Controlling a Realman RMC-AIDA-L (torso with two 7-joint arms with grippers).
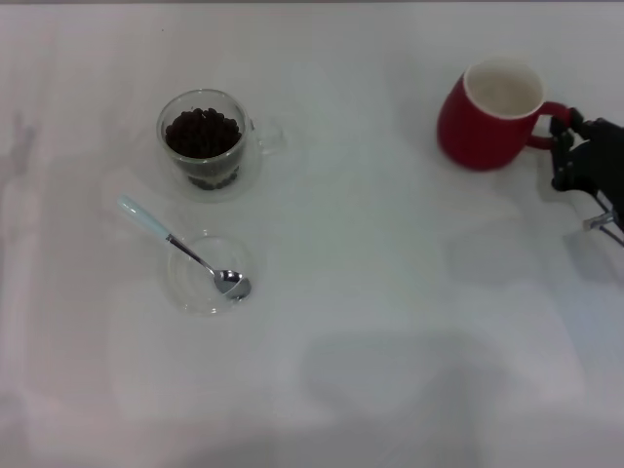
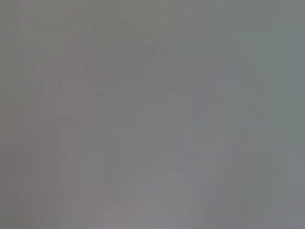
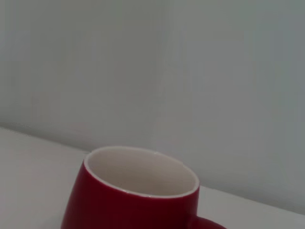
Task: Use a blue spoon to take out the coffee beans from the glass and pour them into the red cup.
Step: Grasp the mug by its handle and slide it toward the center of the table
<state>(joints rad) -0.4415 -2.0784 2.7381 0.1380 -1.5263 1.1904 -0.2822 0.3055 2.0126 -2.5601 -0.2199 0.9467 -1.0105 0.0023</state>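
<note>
- Head view: we see the glass [image 1: 206,139] standing on the white desk [image 1: 390,292] at the far left, a clear double-walled cup with a small side handle, heaped with the coffee beans [image 1: 202,133], small, dark and matte. It stands upright and open at the top, which suits scooping from above.
- Just in front of it the blue spoon [image 1: 185,251] lies tilted, its shiny metal bowl resting inside a flat clear glass dish [image 1: 208,275] and its pale blue handle reaching out over the rim toward the left; we judge it is parked there so the handle stays raised and easy to pick up.
- The red cup [image 1: 492,115] sits well apart at the far right, a rounded glossy ceramic mug with a white inside, empty as far as we can see, its loop handle turned toward the right gripper [image 1: 570,136]. That gripper's dark fingers sit at the handle, clamping it between them.
- No beans have left the glass, so we judge the task barely begun.
- Left wrist view: only a featureless grey field; the left gripper does not appear, nor in the head view.
- Right wrist view: the red cup [image 3: 138,200] fills the lower part, smooth white rim and glazed red wall before a plain pale wall; this arm's own fingers do not show.
</note>
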